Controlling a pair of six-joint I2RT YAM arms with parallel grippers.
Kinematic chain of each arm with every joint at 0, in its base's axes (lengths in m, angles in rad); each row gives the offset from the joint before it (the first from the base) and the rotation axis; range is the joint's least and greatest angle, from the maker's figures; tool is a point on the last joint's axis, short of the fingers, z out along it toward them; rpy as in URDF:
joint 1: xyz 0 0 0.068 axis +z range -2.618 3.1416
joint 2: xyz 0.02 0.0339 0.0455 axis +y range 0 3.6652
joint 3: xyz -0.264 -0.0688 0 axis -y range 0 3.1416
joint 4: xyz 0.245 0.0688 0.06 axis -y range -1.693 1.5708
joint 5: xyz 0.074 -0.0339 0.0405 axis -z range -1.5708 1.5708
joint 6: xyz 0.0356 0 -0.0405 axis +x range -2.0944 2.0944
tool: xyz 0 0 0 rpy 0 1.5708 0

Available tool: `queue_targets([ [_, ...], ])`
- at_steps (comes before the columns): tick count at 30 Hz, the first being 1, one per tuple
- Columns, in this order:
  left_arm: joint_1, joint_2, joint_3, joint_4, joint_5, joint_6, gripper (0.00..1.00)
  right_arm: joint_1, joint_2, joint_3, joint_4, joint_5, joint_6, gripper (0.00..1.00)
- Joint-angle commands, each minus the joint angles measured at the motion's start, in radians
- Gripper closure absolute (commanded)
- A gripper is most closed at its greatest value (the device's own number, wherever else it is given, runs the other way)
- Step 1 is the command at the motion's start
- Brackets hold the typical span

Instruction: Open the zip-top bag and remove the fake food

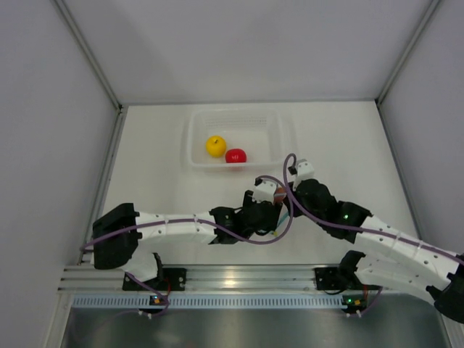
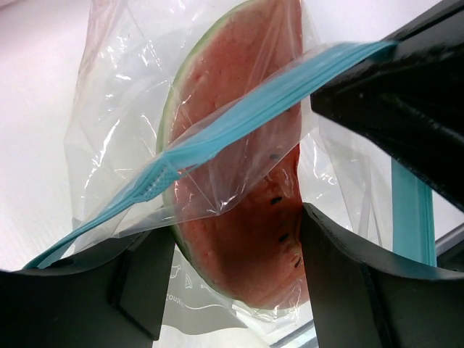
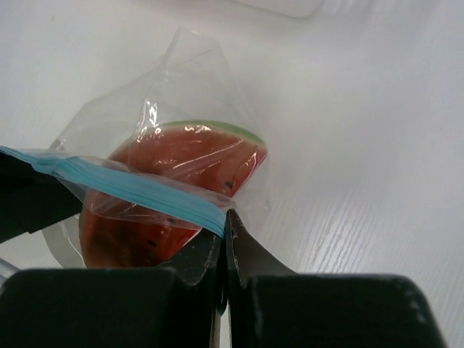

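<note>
The zip-top bag (image 2: 123, 123) is clear with a light blue zip strip (image 2: 239, 119) and holds a red fake watermelon slice (image 2: 243, 246). My left gripper (image 2: 235, 228) holds the slice through the plastic at the bag's lower part. My right gripper (image 3: 226, 217) is shut on the zip strip (image 3: 138, 188) at its end, above the slice (image 3: 181, 156). In the top view both grippers meet at the bag (image 1: 266, 191) in the table's middle. A yellow round fruit (image 1: 215, 146) and a red round fruit (image 1: 235, 155) lie outside the bag.
The two fruits lie in a clear rectangular tray (image 1: 279, 138) at the back of the white table. Grey walls close in the left, right and back. A metal rail (image 1: 232, 279) runs along the near edge by the arm bases.
</note>
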State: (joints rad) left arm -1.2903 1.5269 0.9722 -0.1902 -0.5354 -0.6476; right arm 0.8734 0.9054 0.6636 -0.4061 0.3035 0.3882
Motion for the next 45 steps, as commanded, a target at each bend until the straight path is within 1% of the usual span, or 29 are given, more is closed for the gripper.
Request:
queue_targets([
  [1,-0.006,-0.045,0.008,0.011,0.044,0.014,1.0,-0.007,-0.069,0.036,0.016,0.221,-0.003,1.0],
  [4,-0.006,-0.034,0.007,0.009,0.06,0.022,1.0,-0.007,-0.103,0.047,0.001,0.281,-0.014,1.0],
  [8,-0.006,-0.019,0.008,0.009,0.077,0.026,1.0,-0.007,-0.137,0.063,-0.01,0.298,-0.025,1.0],
  [9,-0.007,-0.013,0.008,0.009,0.075,0.028,1.0,-0.007,-0.145,0.07,-0.01,0.275,-0.034,1.0],
  [10,-0.006,-0.008,0.008,0.009,0.074,0.029,1.0,-0.007,-0.146,0.07,-0.005,0.193,-0.058,1.0],
  [12,-0.007,-0.002,0.01,0.011,0.049,0.031,1.0,-0.007,-0.125,0.088,-0.02,0.076,-0.063,1.0],
  [14,-0.007,0.004,0.01,0.008,0.035,0.035,1.0,-0.007,-0.105,0.097,-0.048,0.005,-0.063,0.9],
  [15,-0.007,0.006,0.011,0.008,0.025,0.037,1.0,-0.007,-0.091,0.102,-0.054,-0.063,-0.063,0.86],
  [16,-0.007,0.006,0.011,0.009,0.02,0.037,1.0,-0.007,-0.085,0.103,-0.063,-0.082,-0.054,0.77],
  [17,-0.007,0.006,0.011,0.009,0.015,0.039,1.0,-0.007,-0.074,0.105,-0.085,-0.092,-0.045,0.73],
  [20,-0.007,-0.002,0.007,0.008,-0.015,0.039,1.0,-0.007,-0.072,0.107,-0.114,-0.106,0.003,0.66],
  [21,-0.009,-0.004,0.006,0.008,-0.023,0.034,1.0,-0.005,-0.074,0.099,-0.117,-0.1,0.033,0.66],
  [23,-0.009,-0.011,0.003,0.009,-0.049,0.013,1.0,-0.007,-0.076,0.087,-0.122,-0.07,0.075,0.62],
  [25,-0.007,-0.013,0.006,0.008,-0.083,-0.003,1.0,-0.007,-0.083,0.067,-0.1,-0.063,0.127,0.62],
  [28,-0.007,-0.011,0.02,0.006,-0.138,-0.037,1.0,-0.005,-0.086,0.031,-0.037,-0.11,0.192,0.63],
  [29,-0.009,-0.011,0.023,0.0,-0.155,-0.052,1.0,0.002,-0.083,0.021,-0.024,-0.112,0.205,0.63],
  [31,-0.01,-0.01,0.031,0.0,-0.184,-0.076,1.0,0.016,-0.079,0.008,0.016,-0.109,0.25,0.66],
  [32,-0.015,-0.011,0.034,0.0,-0.219,-0.083,1.0,0.032,-0.071,0.004,0.027,-0.104,0.261,0.67],
  [33,-0.017,-0.01,0.04,-0.006,-0.238,-0.089,1.0,0.041,-0.065,0.004,0.032,-0.093,0.277,0.75],
  [34,-0.018,-0.007,0.048,-0.014,-0.261,-0.104,1.0,0.051,-0.062,0.004,0.041,-0.086,0.281,0.79],
  [35,-0.021,-0.005,0.048,-0.014,-0.293,-0.109,1.0,0.071,-0.059,0.007,0.043,-0.07,0.285,0.8],
  [39,-0.021,-0.007,0.049,-0.014,-0.374,-0.141,1.0,0.113,-0.051,0.002,0.062,-0.06,0.302,0.97],
  [40,-0.021,-0.007,0.051,-0.014,-0.403,-0.152,1.0,0.136,-0.048,-0.002,0.07,-0.049,0.304,0.99],
  [43,-0.017,-0.002,0.057,-0.012,-0.426,-0.168,1.0,0.177,-0.034,-0.002,0.066,0.002,0.31,1.0],
  [45,-0.009,0.007,0.071,-0.012,-0.411,-0.175,1.0,0.216,-0.031,-0.012,0.059,0.051,0.317,1.0],
])
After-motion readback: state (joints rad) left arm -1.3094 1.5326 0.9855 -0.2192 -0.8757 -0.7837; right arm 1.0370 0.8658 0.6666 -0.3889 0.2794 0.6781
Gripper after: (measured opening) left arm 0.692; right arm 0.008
